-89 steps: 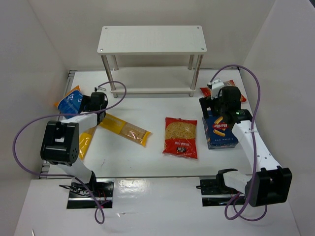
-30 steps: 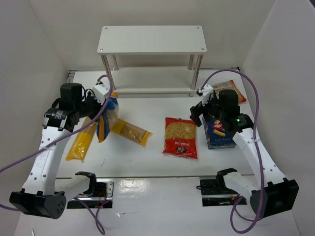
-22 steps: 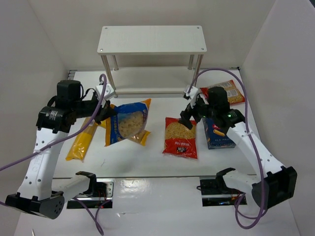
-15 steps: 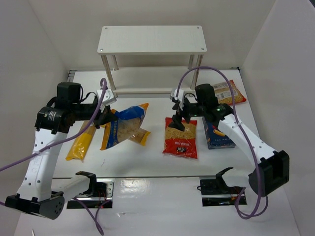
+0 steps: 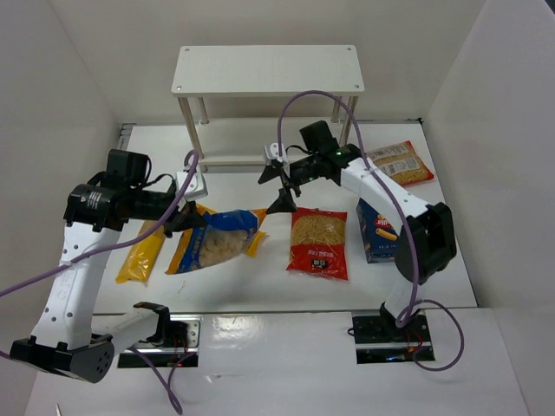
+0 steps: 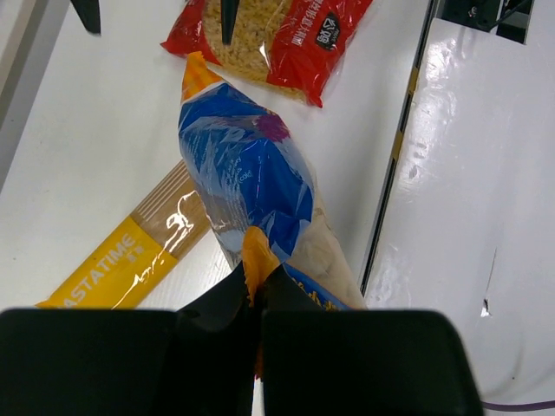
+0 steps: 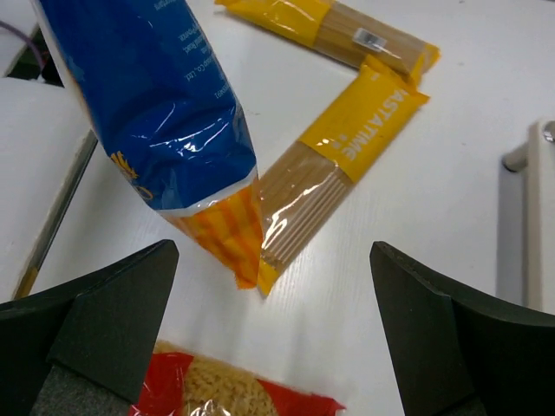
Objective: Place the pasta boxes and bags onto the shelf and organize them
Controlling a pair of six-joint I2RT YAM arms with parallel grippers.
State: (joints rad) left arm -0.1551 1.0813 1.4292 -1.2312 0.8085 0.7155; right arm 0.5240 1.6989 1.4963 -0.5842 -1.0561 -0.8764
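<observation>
Holding blue-and-orange pasta bag raised in front of the shelf, left of its middle | left gripper clenched on the bag's orange end | right gripper: jaws spread wide, empty, by the bag's other corner, nearer the shelf | red windowed bag lies before the shelf's right half

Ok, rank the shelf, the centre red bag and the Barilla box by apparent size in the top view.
Shelf, largest.
Centre red bag, next.
Barilla box, smallest, though the right arm hides part of it.
</observation>
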